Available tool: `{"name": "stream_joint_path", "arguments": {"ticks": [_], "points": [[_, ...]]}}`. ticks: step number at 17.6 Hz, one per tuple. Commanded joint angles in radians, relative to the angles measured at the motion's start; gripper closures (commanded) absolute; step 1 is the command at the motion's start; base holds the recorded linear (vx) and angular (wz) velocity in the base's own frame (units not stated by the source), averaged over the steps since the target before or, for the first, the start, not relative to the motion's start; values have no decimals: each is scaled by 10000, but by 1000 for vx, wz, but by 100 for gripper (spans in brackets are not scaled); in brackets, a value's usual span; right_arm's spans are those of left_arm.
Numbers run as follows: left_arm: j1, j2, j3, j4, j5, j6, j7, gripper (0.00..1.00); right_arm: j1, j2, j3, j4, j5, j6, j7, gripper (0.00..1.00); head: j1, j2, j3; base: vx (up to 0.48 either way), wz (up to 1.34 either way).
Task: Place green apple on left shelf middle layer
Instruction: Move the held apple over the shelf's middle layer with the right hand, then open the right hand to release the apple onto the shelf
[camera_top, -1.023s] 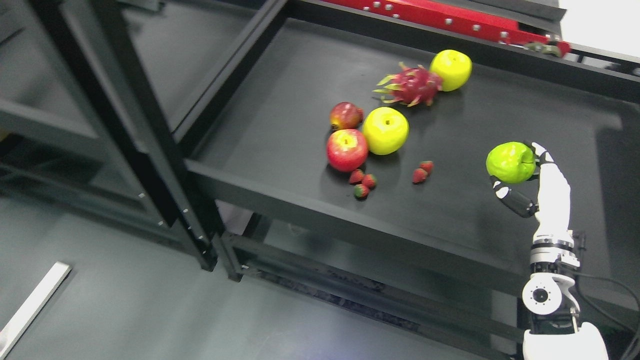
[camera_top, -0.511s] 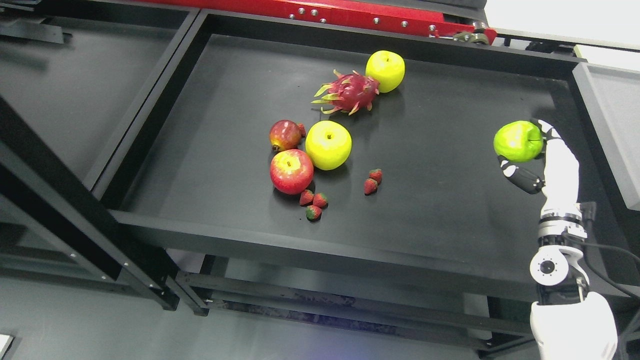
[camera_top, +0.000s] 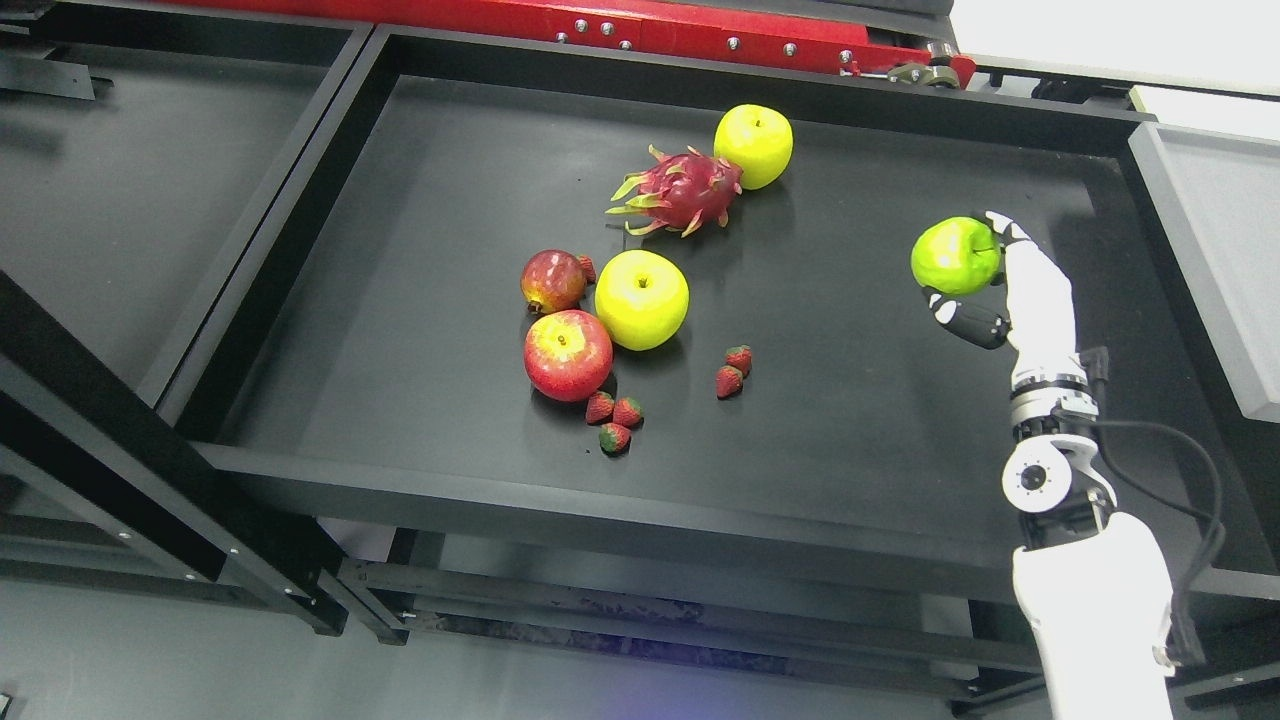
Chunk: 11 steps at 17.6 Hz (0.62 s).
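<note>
My right hand (camera_top: 985, 285) holds a green apple (camera_top: 953, 257) above the right part of the black shelf tray (camera_top: 420, 200), fingers curled over the top and thumb underneath. The white forearm (camera_top: 1085, 600) comes up from the lower right. A second black shelf surface (camera_top: 120, 190) lies to the left, behind a black upright post (camera_top: 150, 470). The left arm does not show.
On the tray lie two yellow apples (camera_top: 641, 299) (camera_top: 753, 146), a red apple (camera_top: 568, 354), a smaller red fruit (camera_top: 553, 281), a dragon fruit (camera_top: 680, 190) and several strawberries (camera_top: 614, 412). A red beam (camera_top: 640, 25) runs behind. A grey panel (camera_top: 1215, 250) sits right.
The camera has swung right, shifting the whole picture. Against the tray, my right hand has carried the green apple farther away and leftward.
</note>
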Motion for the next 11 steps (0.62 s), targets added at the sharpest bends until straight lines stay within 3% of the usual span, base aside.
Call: {"name": "stream_joint_path", "arguments": {"ticks": [1,2,6,8,11], "points": [[0,175,11,-3,0,-7,2,0,-702,452,910,2192,-46,352,96,12,0,0,0,0,0],[0,175,11,-3,0,-7,2,0,-626,452,940,2162,-214,337,112,0,0,0,0,0,0],[0,175,11,-3,0,-7,2,0,-350,544,285,1306,-1132,-150,96,0,0,0,0,0,0],[0,175,-20,-3,0,-7,2,0,123,651,-71,464,-2448,-871,81,0,0,0,0,0,0],[0,175,10,-3,0,-7,2,0,1151,1032,-577,-1453,-4475,-921,127,0,0,0,0,0,0]]}}
